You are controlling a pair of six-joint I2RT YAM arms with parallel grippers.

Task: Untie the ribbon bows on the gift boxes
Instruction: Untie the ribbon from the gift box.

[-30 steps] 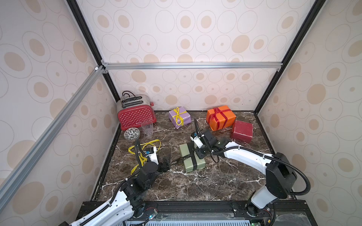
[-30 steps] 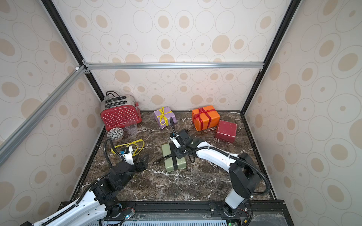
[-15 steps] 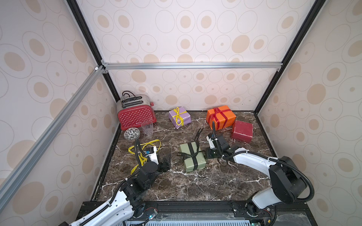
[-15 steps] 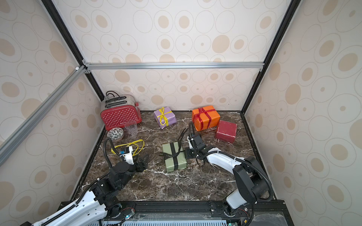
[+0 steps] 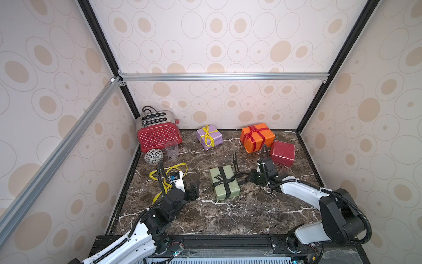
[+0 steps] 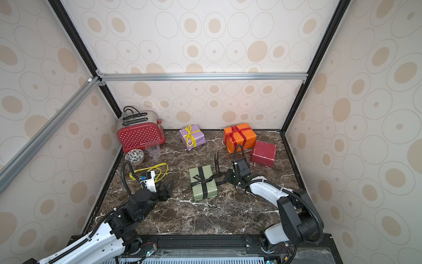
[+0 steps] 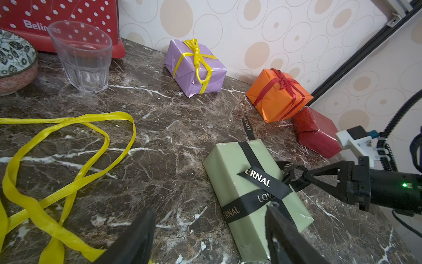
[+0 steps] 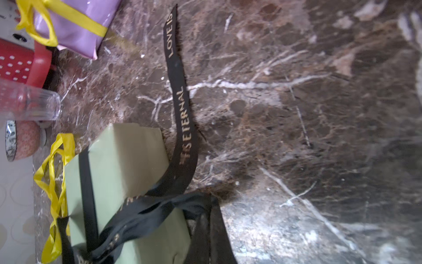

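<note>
The olive green gift box (image 5: 225,182) lies flat near the middle of the dark marble tabletop (image 5: 228,217), with the black ribbon (image 7: 262,182) crossed over its top; the pale letters "ERNAL" and "LOVE" can be read on the bands. From that crossing a bunched black strand runs off the box's edge to the right gripper (image 7: 306,177), whose jaws are pinched together on it just beside the box. One free tail of the same ribbon, printed "LOVE IS ETERNAL" (image 8: 182,102), lies on the marble past the box's far end. On the opposite side of the box from the right gripper, the left gripper (image 5: 196,186) stands near the box with its jaws wide apart and nothing between them. Farther out on that same side, a loose yellow ribbon (image 7: 38,211) sprawls in loops on the marble, wrapped around no box. Beyond the box, toward the back wall, are the lilac gift box (image 5: 209,137) with a yellow bow (image 5: 206,134) tied on it, the orange gift box (image 5: 258,137) with a tied red bow (image 5: 253,133), and, touching the orange one, the dark red gift box (image 5: 282,153), which bears no ribbon. In the back corner on the left gripper's side of the box are a red white-dotted toaster (image 5: 159,137), a clear glass tumbler (image 5: 171,148) and a small patterned bowl (image 5: 153,156).
</note>
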